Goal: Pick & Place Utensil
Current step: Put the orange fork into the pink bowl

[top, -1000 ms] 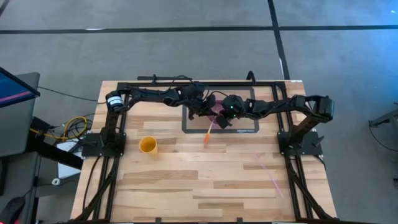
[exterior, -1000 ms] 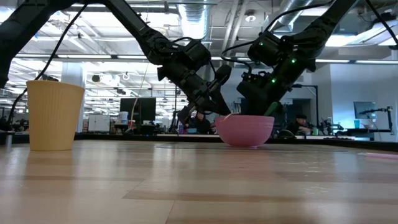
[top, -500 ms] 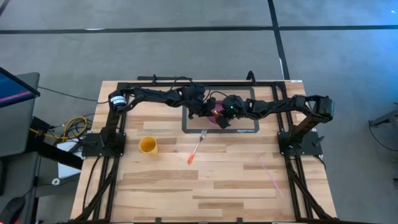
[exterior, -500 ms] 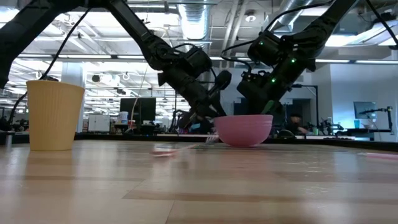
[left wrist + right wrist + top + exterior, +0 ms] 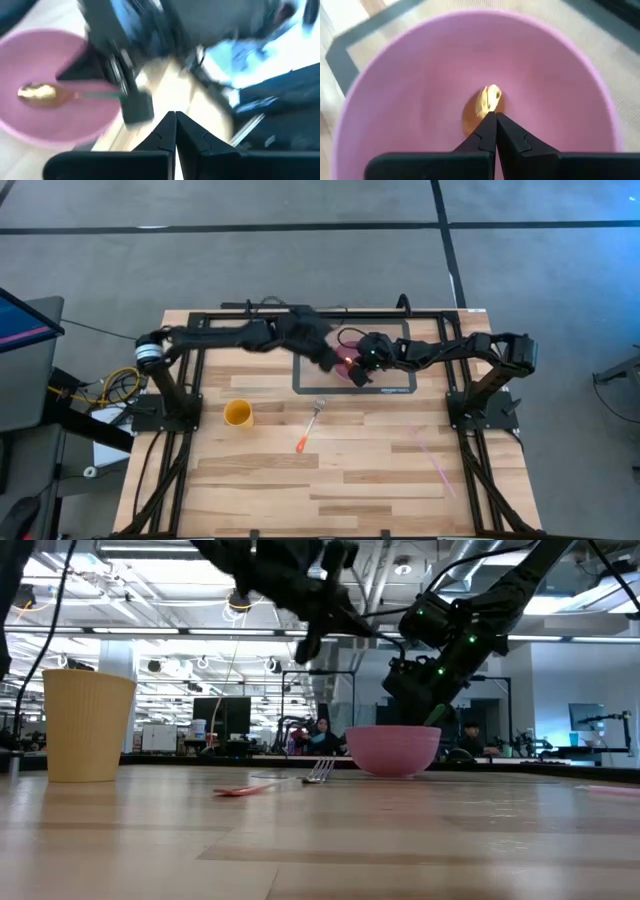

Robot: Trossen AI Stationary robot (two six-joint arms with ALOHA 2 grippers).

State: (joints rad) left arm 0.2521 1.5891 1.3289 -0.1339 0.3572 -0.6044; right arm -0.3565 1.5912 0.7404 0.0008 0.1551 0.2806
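A fork (image 5: pixel 309 424) with silver tines and an orange handle lies flat on the wood, between the yellow cup (image 5: pixel 238 413) and the pink bowl (image 5: pixel 348 370); no gripper touches it. In the low view the fork (image 5: pixel 268 785) rests in front of the bowl (image 5: pixel 392 748). My left gripper (image 5: pixel 175 120) is shut and empty, raised high above the bowl's left side (image 5: pixel 328 360). My right gripper (image 5: pixel 495 120) reaches into the bowl (image 5: pixel 420 90) and is shut on a gold spoon (image 5: pixel 487 100). My right gripper holds the gold spoon by its thin handle (image 5: pixel 95 95), pinched between the two fingers. The fingers slant down into the bowl from the table's right and lie along the handle. The spoon's gold end (image 5: pixel 489 96) sticks out past the fingertips, close to the bowl's floor.
The bowl stands on a dark-framed mat (image 5: pixel 400 388) at the table's far middle. The yellow cup (image 5: pixel 88 725) stands upright at near left. Black arm frames run along both table sides. Open wood lies toward the near edge.
The fork, which leaned at the bowl's left rim beside my left gripper, has fallen to the table and slid toward the near edge, ending flat. My left gripper has risen well above the bowl. My right gripper has stayed in the bowl.
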